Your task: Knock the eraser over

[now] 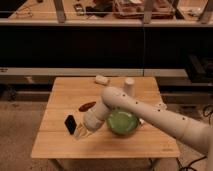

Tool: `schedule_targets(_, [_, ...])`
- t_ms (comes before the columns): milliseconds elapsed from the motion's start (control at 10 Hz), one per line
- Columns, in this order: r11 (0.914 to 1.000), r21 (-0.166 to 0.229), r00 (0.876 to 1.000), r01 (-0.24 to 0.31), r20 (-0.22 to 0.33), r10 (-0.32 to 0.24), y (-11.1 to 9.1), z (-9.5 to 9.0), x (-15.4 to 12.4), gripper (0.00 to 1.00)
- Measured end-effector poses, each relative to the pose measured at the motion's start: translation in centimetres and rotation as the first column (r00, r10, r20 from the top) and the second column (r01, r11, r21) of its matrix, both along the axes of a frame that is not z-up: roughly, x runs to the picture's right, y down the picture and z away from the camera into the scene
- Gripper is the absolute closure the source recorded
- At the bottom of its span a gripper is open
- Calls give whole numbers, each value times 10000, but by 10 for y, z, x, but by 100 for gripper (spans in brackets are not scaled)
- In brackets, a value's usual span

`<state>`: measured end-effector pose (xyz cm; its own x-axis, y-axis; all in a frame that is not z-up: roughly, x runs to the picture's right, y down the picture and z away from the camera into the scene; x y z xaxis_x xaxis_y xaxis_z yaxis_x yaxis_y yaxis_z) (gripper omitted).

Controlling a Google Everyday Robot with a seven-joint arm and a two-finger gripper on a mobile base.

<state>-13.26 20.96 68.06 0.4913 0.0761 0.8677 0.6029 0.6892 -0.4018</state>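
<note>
The eraser [70, 124] is a small black slab standing upright on the left part of the wooden table [50, 145]. My gripper [81, 131] is well above the table and appears just right of the eraser, at the end of the white arm [150, 116] that reaches in from the right. I cannot tell whether the gripper touches the eraser.
A green plate [121, 121] lies mid-table, partly under the arm. A reddish-brown oblong thing [87, 106] lies behind the gripper. A whitish block [102, 79] and a white cup [129, 86] stand near the far edge. Dark shelving runs behind the table.
</note>
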Motion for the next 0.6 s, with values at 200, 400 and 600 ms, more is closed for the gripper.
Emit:
schedule_targets(200, [9988,-488,9964,-68,-851,27,-1,34,-16,74])
schedule_targets(400, [9963,-809,9883,-303,-1513,177,-2,57,-22,74])
schedule_targets(600, [9921,-1199,9862,-370,-1645,169,2,64,-31,74])
